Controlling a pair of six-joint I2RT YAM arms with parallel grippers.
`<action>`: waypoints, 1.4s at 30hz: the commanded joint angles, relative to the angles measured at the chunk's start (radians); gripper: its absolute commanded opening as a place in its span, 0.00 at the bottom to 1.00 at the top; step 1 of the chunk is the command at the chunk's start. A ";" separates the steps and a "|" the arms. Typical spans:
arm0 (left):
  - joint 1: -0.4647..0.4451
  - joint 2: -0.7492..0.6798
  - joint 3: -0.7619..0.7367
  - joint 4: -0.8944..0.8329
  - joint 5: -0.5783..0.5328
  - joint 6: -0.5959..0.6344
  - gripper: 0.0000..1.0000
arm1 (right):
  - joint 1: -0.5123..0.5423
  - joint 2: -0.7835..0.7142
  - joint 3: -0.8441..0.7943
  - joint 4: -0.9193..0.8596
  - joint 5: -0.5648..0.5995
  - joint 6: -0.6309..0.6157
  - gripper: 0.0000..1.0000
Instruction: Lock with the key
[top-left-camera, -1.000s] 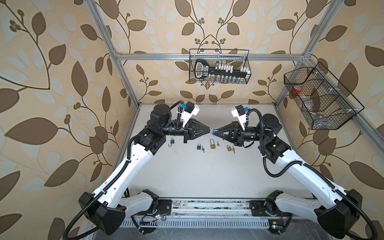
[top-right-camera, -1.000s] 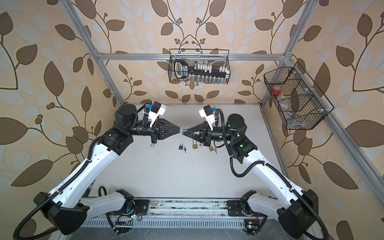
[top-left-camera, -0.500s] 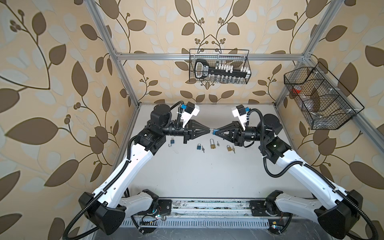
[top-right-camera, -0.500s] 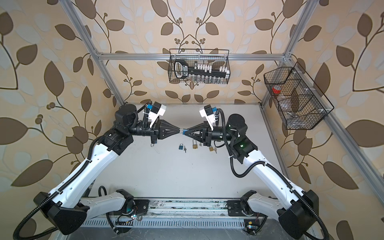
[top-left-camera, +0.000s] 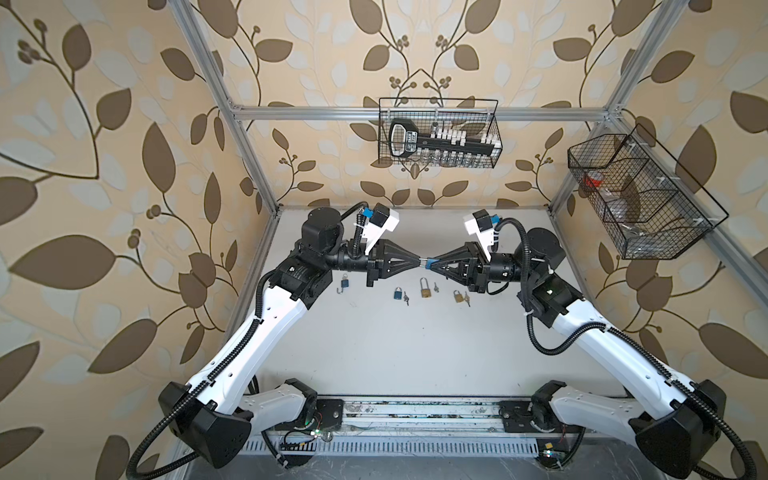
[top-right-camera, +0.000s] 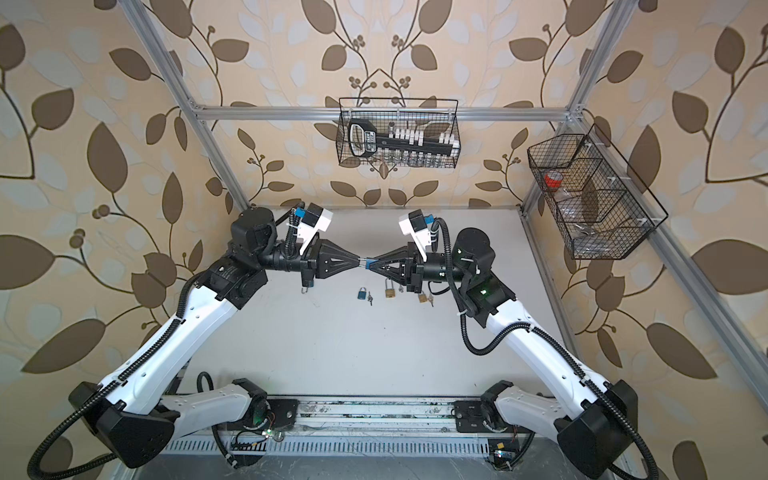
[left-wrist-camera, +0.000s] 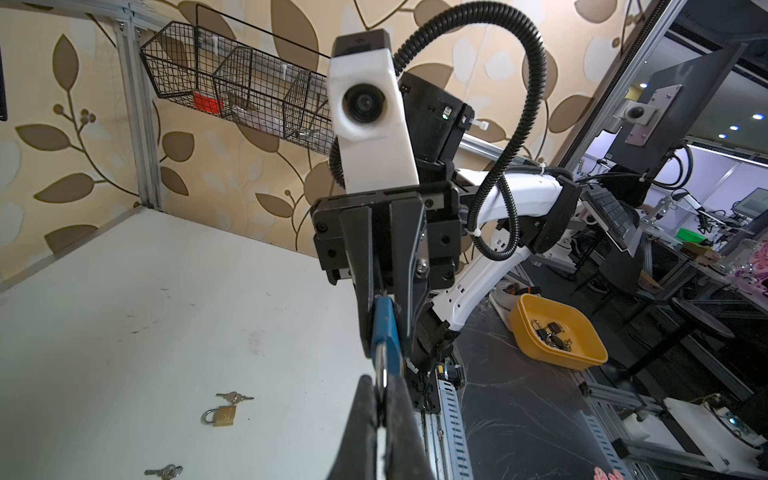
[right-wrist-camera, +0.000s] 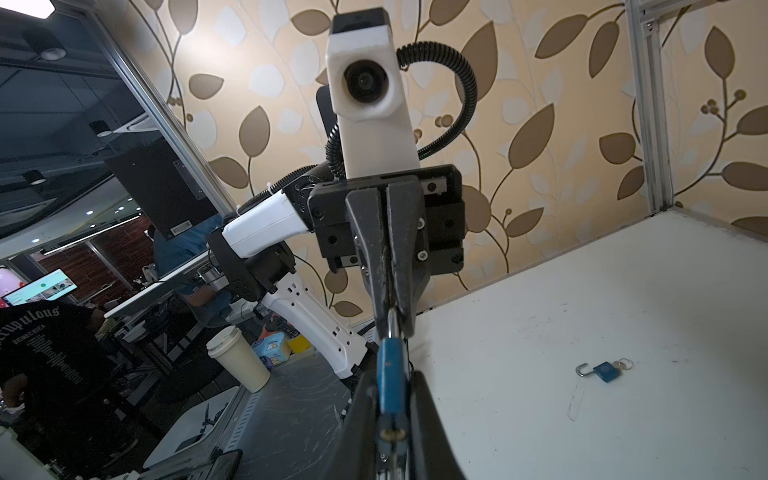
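Blue padlock (top-left-camera: 430, 262), long axis level, shackle (top-left-camera: 422, 261) toward left; left jaws clamp shackle, right jaws clamp body (right-wrist-camera: 390, 374).

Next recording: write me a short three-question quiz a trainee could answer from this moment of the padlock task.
1. True or false: the small blue padlock up in the air is gripped by both the left gripper and the right gripper.
2. Multiple choice: how many padlocks lie on the white table? A two; B four; C six.
3. Fill in: the blue padlock with the open shackle lies on the table nearest the ___ arm.

Key
1. True: the left gripper pinches its silver shackle and the right its blue body.
2. B.
3. left.
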 joint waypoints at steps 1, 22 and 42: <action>-0.057 0.021 0.030 0.040 0.062 -0.010 0.00 | 0.009 0.020 0.020 0.073 -0.008 0.010 0.00; -0.132 0.023 0.036 0.086 -0.054 -0.045 0.00 | 0.033 -0.024 -0.007 -0.041 0.064 -0.137 0.00; -0.131 -0.008 0.012 0.116 -0.094 -0.048 0.32 | -0.063 -0.078 -0.082 0.156 -0.032 0.030 0.00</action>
